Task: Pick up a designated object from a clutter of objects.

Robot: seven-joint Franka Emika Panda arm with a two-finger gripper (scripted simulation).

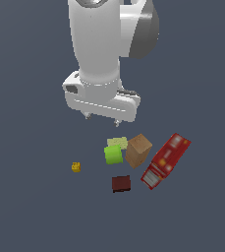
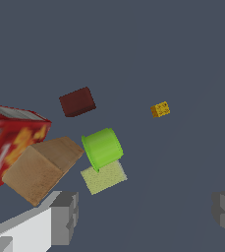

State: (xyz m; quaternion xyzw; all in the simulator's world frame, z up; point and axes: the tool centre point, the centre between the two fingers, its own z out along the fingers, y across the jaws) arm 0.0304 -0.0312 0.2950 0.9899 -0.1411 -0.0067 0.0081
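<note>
The dark maroon block [image 1: 121, 183] lies on the floor at the near side of the clutter; it also shows in the wrist view [image 2: 77, 102]. Behind it are the lime-green cylinder [image 1: 113, 154], the pale yellow-green block [image 1: 117, 142], the tan box [image 1: 138, 150] and the long red box [image 1: 166, 160]. The tiny yellow piece [image 1: 75, 167] lies apart toward the exterior view's left. My gripper [image 1: 102, 118] hangs open and empty above the floor, behind the clutter, well away from the maroon block. Its grey fingers [image 2: 65, 216] stand wide apart in the wrist view.
The floor is a plain dark grey-blue surface [image 1: 30, 206]. The white arm [image 1: 97, 44] rises above the gripper. In the wrist view the green cylinder [image 2: 102, 147], pale block [image 2: 104, 177], tan box [image 2: 42, 167], red box [image 2: 6, 138] and yellow piece [image 2: 160, 109] show.
</note>
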